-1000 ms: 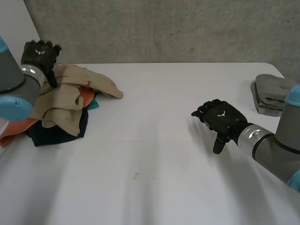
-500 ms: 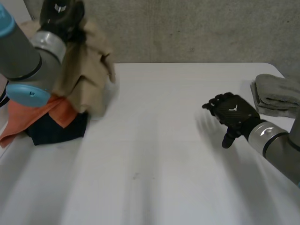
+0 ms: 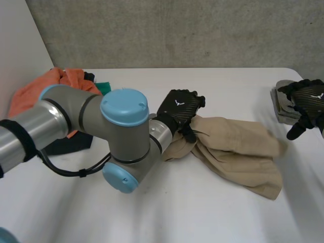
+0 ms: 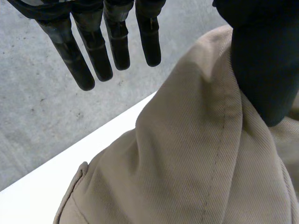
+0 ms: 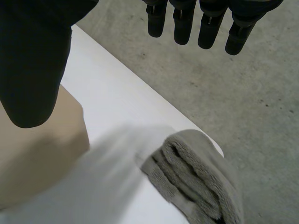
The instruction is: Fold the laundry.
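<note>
Here the tan cloth (image 3: 238, 147) lies bunched under the left robot hand (image 3: 178, 110), whose fingers (image 4: 96, 53) are straight, thumb upon it

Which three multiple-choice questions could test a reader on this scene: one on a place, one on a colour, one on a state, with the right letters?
1. Where does the crumpled tan cotton garment lie?
A. on the middle of the white table
B. in a basket
C. on the floor

2. What colour is the folded terry towel near the black right hand?
A. orange
B. grey
C. green

3. How is the right hand?
A. shut on the towel
B. open, holding nothing
C. shut on the garment

Answers:
1 A: it spreads over the table from the left hand.
2 B: its folds are grey.
3 B: its fingers are straight and touch no cloth.
</note>
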